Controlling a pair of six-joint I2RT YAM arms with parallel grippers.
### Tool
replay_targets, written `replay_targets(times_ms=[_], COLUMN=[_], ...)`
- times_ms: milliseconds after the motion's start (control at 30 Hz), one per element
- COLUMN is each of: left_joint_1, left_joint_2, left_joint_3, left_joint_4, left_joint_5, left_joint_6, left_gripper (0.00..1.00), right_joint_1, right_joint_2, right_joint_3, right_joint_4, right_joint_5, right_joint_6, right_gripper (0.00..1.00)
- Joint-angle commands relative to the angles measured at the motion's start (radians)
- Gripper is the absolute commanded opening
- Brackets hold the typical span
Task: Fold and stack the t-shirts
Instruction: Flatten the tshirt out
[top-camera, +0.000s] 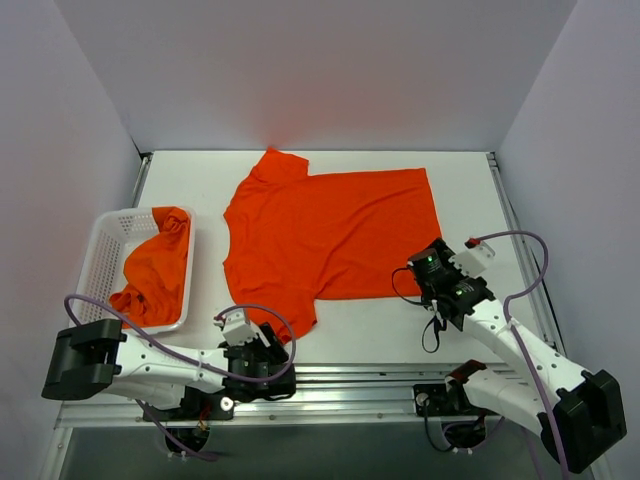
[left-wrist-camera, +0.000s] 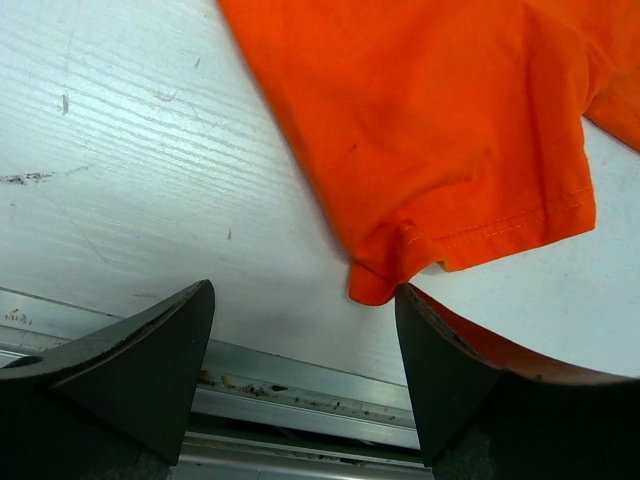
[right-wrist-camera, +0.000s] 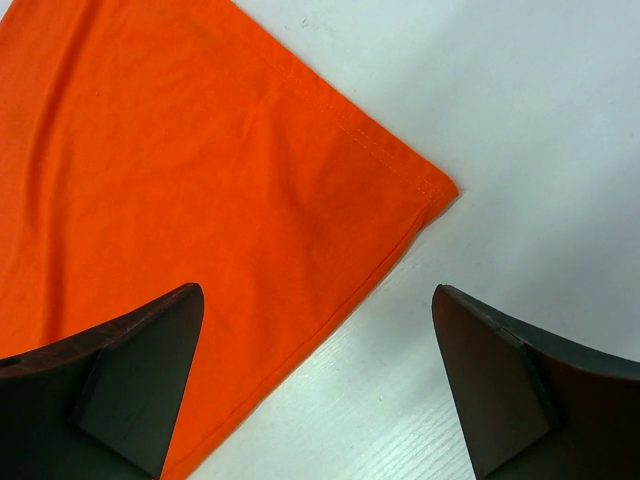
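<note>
One orange-red t-shirt lies spread flat on the white table, collar to the left. A second t-shirt sits crumpled in the white basket at the left. My left gripper is low at the near sleeve, by the table's front edge. In the left wrist view that gripper is open, and the sleeve tip lies just inside its right finger. My right gripper hovers at the shirt's near right hem corner. In its own view it is open, straddling the shirt's edge.
An aluminium rail runs along the table's front edge right under the left gripper. White walls close in the table at the back and both sides. Bare table shows between the two arms.
</note>
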Motion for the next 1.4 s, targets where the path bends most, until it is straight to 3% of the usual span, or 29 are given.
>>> replay_targets(times_ms=[0,267,400,800,1000,1133,1200,1367], left_joint_1=[-0.007,-0.008,-0.005,0.015,0.054,0.11,0.145,0.167], left_joint_2=[-0.038,-0.113,-0.144,0.062,0.102,0.094,0.093,0.062], left_joint_3=[-0.015,-0.027,-0.042,-0.073,-0.072,-0.093,-0.116,-0.115], left_joint_4=[0.05,0.029,0.107,0.245,0.306,0.42,0.495,0.473], left_joint_5=[-0.07,-0.111,-0.128,-0.096,-0.105,-0.076,-0.044,-0.022], left_joint_6=[-0.077,-0.098,-0.024,-0.107,-0.039,0.069,0.121,0.128], left_gripper=[0.82,0.79,0.8,0.77,0.72,0.54,0.39,0.09], right_joint_1=[0.007,0.007,0.007,0.007,0.007,0.006,0.007,0.007], right_joint_2=[0.019,0.049,0.068,0.103,0.085,0.071,0.069,0.074], right_joint_3=[-0.002,0.012,0.009,0.002,-0.014,-0.021,-0.023,-0.02], right_joint_4=[-0.011,-0.003,0.009,0.046,0.068,0.071,0.069,0.057], right_joint_5=[0.066,0.079,0.082,0.068,0.063,0.059,0.059,0.054], right_joint_6=[0.003,0.0,-0.005,-0.026,-0.048,-0.054,-0.051,-0.048], right_gripper=[0.94,0.94,0.93,0.93,0.93,0.93,0.93,0.93])
